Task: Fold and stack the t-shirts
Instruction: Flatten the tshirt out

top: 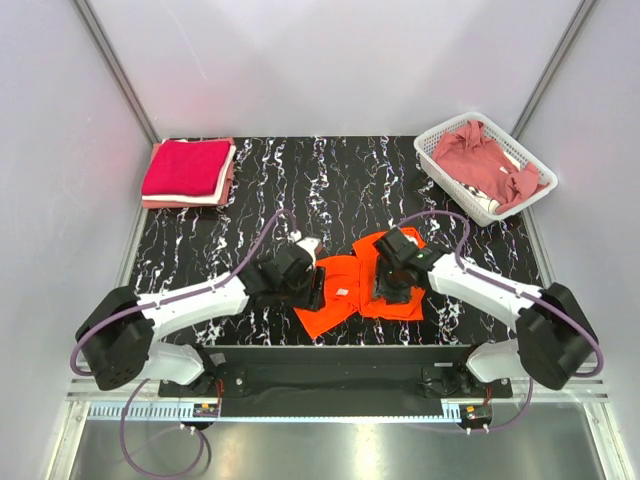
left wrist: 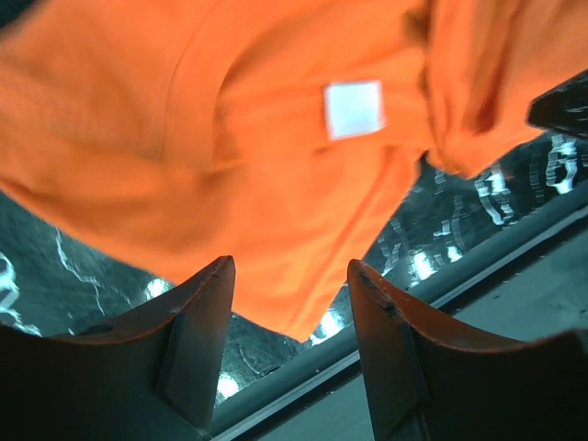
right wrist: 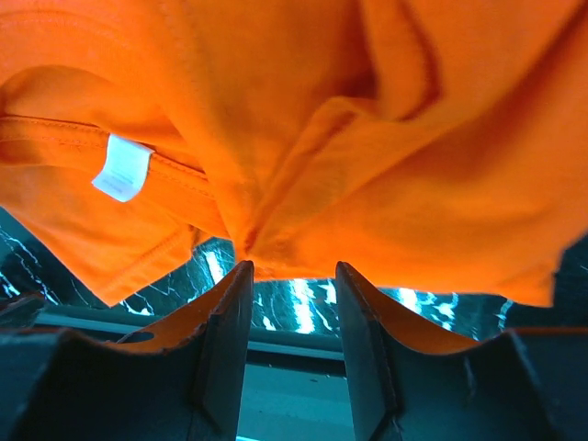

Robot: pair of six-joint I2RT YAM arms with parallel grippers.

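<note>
A bright orange t-shirt lies crumpled on the black marbled table near the front edge, its white tag facing up. It fills the left wrist view and the right wrist view. My left gripper is open at the shirt's left edge, nothing between its fingers. My right gripper is open over the shirt's right part, its fingers just below a bunched fold. A folded crimson-magenta t-shirt tops a stack at the back left.
A white lattice basket at the back right holds crumpled dusty rose shirts. The table's front rail runs just below the orange shirt. Grey walls enclose the table on three sides.
</note>
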